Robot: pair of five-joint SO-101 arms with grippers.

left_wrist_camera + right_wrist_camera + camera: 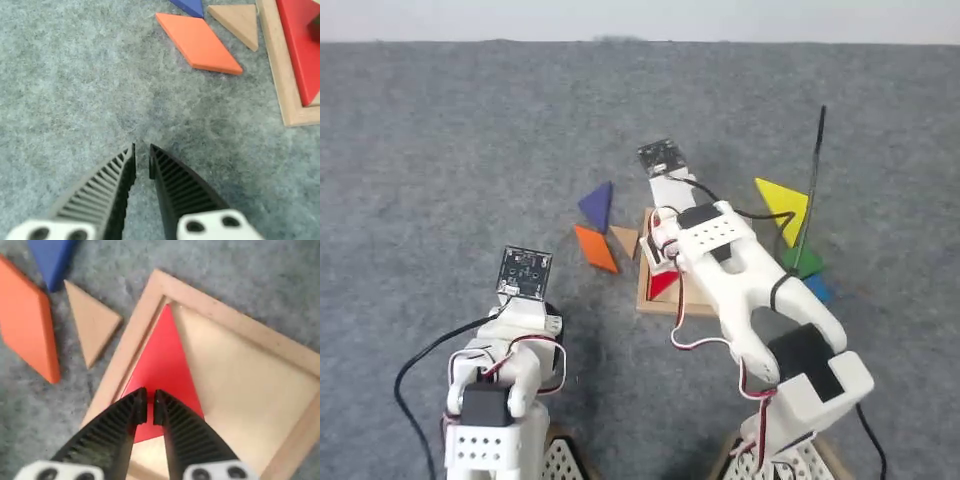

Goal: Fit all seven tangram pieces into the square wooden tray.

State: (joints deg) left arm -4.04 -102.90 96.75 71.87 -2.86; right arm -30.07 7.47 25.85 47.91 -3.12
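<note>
already, red triangle (pixel 162 360) inside tray (pixel 225 315)

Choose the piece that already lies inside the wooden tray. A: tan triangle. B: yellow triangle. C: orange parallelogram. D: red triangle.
D: in the right wrist view the red triangle lies flat inside the wooden tray, along one inner wall.

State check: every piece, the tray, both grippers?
Tray: holds one piece
Red triangle: in tray, along its edge
Orange parallelogram: on carpet, outside tray
Tan triangle: on carpet, beside tray
Blue triangle: on carpet
Yellow triangle: on carpet
Green piece: on carpet, partly hidden
Light-blue piece: on carpet
Left gripper: shut, empty
Right gripper: shut, over red triangle
</note>
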